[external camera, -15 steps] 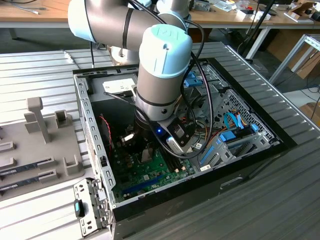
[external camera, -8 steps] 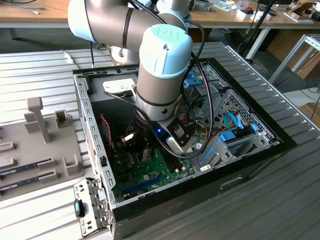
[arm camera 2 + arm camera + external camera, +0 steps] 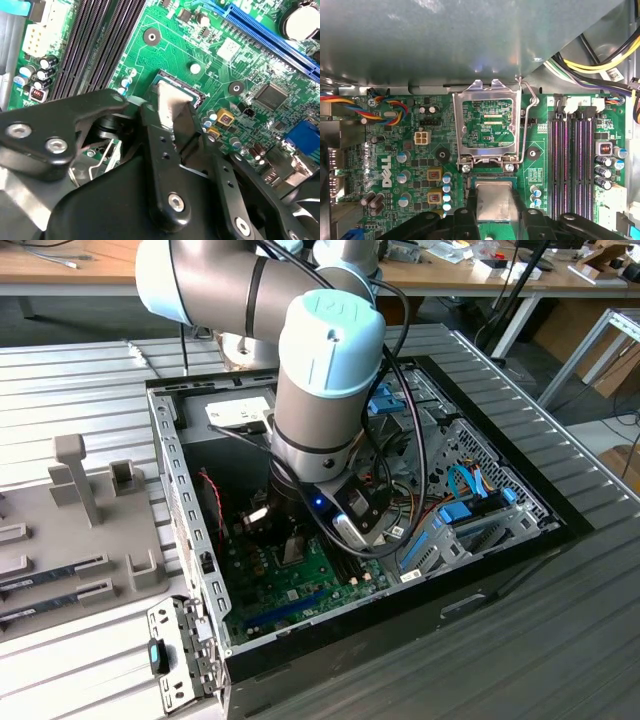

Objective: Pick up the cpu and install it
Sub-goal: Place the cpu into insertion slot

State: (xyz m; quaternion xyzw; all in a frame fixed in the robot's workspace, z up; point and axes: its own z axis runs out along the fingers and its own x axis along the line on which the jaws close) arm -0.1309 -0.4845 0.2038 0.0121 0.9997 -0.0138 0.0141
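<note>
Green circuit board (image 3: 445,137) lines the floor of the open computer case (image 3: 480,585), and in the exterior view we see the grey arm (image 3: 325,370) with its pale blue caps reach straight down into it. In the first wrist view the gripper (image 3: 494,212) has its two black fingers (image 3: 470,220) at opposite edges of the cpu (image 3: 494,192) and is opening, so we read the claw as letting go of the chip. The cpu's silver-grey top faces up and it lies directly over the dark socket (image 3: 490,176). We cannot tell whether it is fully seated there or not. Just beside it the socket's metal load frame (image 3: 487,125) stands swung open, with its wire lever (image 3: 527,120) raised alongside. Black memory slots (image 3: 572,165) run near the socket on one side, and a bundle of coloured wires (image 3: 375,106) lies well apart on the other. In the second wrist view we see the chip as a pale patch between the fingers at the socket's rim, and a long blue slot (image 3: 270,37) crosses the board well apart from it.
</note>
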